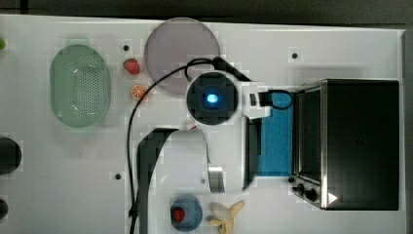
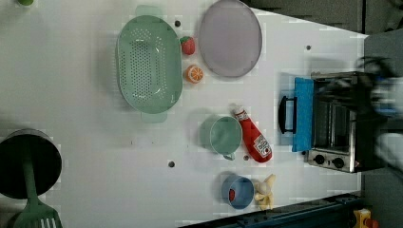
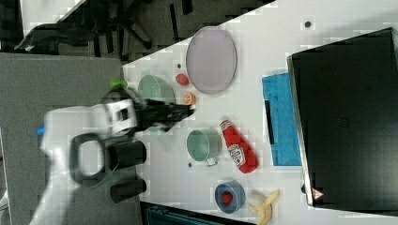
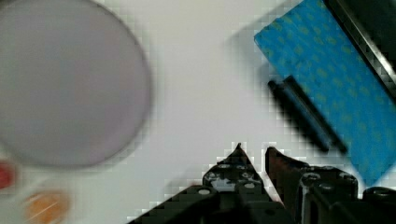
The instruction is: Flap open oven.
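Observation:
The black oven (image 1: 360, 144) stands at the top view's right, silver front frame and two dark knobs (image 1: 305, 191) facing the table's middle. Its blue glass flap door (image 1: 275, 141) lies folded down flat on the table, bar handle (image 2: 285, 114) at its outer edge. The wrist view has the door (image 4: 336, 79) and handle (image 4: 306, 114) just beyond my gripper (image 4: 254, 151), whose fingertips sit close together, shut on nothing. In the right view the gripper (image 3: 187, 110) hangs high over the table, apart from the oven (image 3: 347, 131).
A purple plate (image 1: 181, 53) lies beside the arm. A green colander (image 1: 80, 85), strawberry (image 1: 131, 66) and orange slice (image 1: 139, 91) sit further left. A ketchup bottle (image 2: 253, 135), green cup (image 2: 224, 135), blue bowl (image 1: 186, 212) and banana (image 1: 226, 214) are near the door.

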